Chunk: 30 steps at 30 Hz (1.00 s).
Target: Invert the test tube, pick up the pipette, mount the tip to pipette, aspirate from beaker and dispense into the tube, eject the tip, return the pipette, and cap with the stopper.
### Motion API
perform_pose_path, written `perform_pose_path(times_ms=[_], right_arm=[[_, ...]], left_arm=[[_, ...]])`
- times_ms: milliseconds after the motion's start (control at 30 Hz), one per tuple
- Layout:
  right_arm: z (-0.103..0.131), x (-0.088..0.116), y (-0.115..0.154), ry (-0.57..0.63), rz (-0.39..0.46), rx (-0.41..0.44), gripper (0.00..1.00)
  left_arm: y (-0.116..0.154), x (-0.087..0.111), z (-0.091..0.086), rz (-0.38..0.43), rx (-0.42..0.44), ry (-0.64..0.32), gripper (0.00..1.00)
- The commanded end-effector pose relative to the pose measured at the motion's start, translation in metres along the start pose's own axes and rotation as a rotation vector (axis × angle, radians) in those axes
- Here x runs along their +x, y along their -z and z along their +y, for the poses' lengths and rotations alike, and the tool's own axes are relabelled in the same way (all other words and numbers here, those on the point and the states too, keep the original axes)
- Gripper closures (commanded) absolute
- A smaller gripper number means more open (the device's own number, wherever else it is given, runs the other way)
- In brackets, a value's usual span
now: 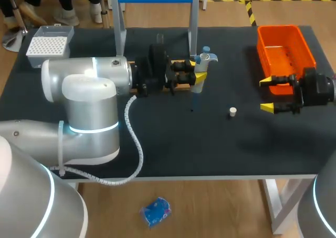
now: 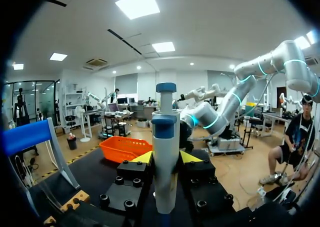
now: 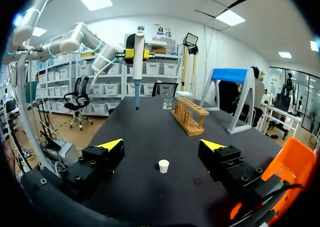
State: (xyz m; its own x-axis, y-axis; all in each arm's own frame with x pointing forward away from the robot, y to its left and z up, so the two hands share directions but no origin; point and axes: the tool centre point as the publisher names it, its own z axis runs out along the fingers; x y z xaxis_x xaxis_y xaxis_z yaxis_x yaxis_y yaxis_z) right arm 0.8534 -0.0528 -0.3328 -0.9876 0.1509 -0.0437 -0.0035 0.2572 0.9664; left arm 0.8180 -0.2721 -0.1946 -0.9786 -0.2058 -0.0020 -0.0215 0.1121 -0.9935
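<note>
Status check, mid-procedure. The left gripper (image 1: 198, 70) pinches the pipette (image 1: 204, 60) by its body, upright, held clear above the table (image 1: 210, 149) and near the wooden rack (image 3: 190, 116).

A thin tip (image 3: 136, 99) appears to sit on its lower end, so pick-up and tip mounting look done. Liquid in the tip: cannot tell. A clear tube stands in the rack, but inversion and dispensing are unconfirmed. The beaker (image 3: 167, 102) stands near the rack, apart from the pipette.

The right gripper (image 1: 269, 94) hangs with its fingers spread and nothing between them, just beside the orange bin (image 1: 261, 49). The stopper (image 1: 232, 111) lies loose on the table between the two grippers, so capping is not yet done.

Left to do, by my reckoning: tip ejection, pipette return, capping, and possibly the liquid transfer too. The tip box (image 1: 50, 44) sits at the table's far left corner.
</note>
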Motion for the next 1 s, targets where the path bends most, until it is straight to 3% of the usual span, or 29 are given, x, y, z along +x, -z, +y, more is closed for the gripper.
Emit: perform_pose_path(times_ms=[33, 500, 667, 833, 1000], right_arm=[[0.001, 0.001, 0.001, 0.001, -0.002, 0.003, 0.0], [0.001, 0.001, 0.001, 0.001, -0.002, 0.003, 0.0], [0.001, 0.001, 0.001, 0.001, -0.002, 0.003, 0.0], [0.001, 0.001, 0.001, 0.001, -0.002, 0.003, 0.0], [0.001, 0.001, 0.001, 0.001, -0.002, 0.003, 0.0]], left_arm=[[0.0, 0.001, 0.0, -0.005, 0.001, -0.001, 1.0], [0.0, 0.001, 0.0, -0.005, 0.001, -0.001, 1.0], [-0.012, -0.013, -0.008, -0.002, -0.012, 0.001, 1.0], [0.0, -0.021, -0.016, -0.045, -0.009, -0.005, 1.0], [0.029, -0.023, -0.017, -0.09, -0.003, 0.008, 1.0]])
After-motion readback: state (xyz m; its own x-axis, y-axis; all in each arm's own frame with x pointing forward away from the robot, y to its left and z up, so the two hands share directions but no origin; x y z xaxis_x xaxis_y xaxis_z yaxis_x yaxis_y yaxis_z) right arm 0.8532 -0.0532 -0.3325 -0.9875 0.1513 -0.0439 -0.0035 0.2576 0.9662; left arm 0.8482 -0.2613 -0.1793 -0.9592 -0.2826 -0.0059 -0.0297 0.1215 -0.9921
